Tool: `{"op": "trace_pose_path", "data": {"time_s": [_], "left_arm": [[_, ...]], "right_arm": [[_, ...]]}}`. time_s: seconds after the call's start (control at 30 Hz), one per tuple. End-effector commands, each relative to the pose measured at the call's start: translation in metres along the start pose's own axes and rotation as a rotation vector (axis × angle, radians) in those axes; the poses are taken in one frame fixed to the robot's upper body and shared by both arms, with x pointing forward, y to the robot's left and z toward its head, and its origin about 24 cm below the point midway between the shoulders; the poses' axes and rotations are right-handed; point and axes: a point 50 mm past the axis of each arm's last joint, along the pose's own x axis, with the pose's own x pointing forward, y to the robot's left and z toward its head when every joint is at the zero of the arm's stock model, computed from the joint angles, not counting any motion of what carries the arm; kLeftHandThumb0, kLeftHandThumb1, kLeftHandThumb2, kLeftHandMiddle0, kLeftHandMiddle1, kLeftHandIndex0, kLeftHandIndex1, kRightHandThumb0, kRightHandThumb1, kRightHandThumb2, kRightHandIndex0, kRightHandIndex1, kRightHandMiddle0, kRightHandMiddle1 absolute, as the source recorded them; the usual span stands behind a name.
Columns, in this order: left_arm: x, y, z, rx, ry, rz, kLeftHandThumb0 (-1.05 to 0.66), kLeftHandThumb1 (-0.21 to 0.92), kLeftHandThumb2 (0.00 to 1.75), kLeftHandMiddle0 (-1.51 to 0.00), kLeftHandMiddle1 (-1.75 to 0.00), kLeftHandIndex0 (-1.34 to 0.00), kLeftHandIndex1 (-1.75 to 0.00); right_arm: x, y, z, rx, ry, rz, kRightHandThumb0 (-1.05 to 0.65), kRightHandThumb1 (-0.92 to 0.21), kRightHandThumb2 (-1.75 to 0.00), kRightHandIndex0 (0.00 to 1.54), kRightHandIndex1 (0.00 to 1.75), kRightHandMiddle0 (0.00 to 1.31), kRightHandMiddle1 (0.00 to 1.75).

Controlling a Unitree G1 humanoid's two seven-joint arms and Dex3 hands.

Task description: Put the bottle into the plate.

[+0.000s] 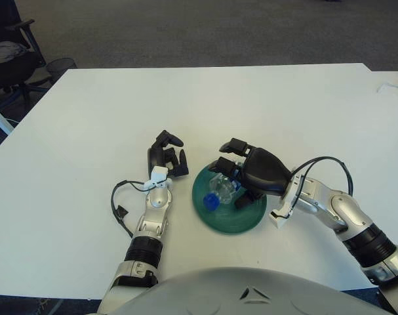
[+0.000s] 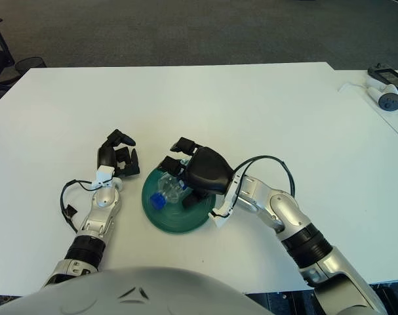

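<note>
A small clear bottle (image 1: pixel 223 189) with a blue cap lies on its side in the dark green plate (image 1: pixel 241 220), cap pointing to the lower left. My right hand (image 1: pixel 231 184) hovers over the plate's right half, its black fingers (image 1: pixel 223 163) spread above the bottle and the thumb below it. The fingers look just apart from the bottle. My left hand (image 1: pixel 167 157) shows just left of the plate, fingers curled and holding nothing.
The white table (image 1: pixel 87 118) stretches wide on all sides of the plate. A black cable (image 1: pixel 119 211) loops beside my left forearm. A white device (image 2: pixel 386 98) sits at the table's far right edge. An office chair (image 1: pixel 8 56) stands beyond the far left corner.
</note>
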Motion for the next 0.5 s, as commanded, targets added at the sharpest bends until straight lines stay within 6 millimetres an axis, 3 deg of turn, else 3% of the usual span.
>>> {"op": "trace_pose_path", "data": {"time_s": [0.0,0.47], "left_arm": [[-0.009,0.0015,-0.0172,0.014,0.091,-0.019,-0.55,0.14,1.54,-1.27,-1.75,-0.76,-1.75],[-0.0102,0.0038,-0.0154,-0.013,0.088,-0.052,-0.53,0.18,1.49,-1.23,-1.75,-0.73,-1.75]], "right_arm": [[-0.0013,-0.0044,-0.0034,-0.038,0.004,-0.019,-0.85,-0.92,-0.77,0.0,0.02,0.0,0.04],[-0.0019,-0.0123,-0.0091,-0.047,0.001,-0.084,-1.01,-0.92,-0.75,0.0,0.0,0.0,0.0]]}}
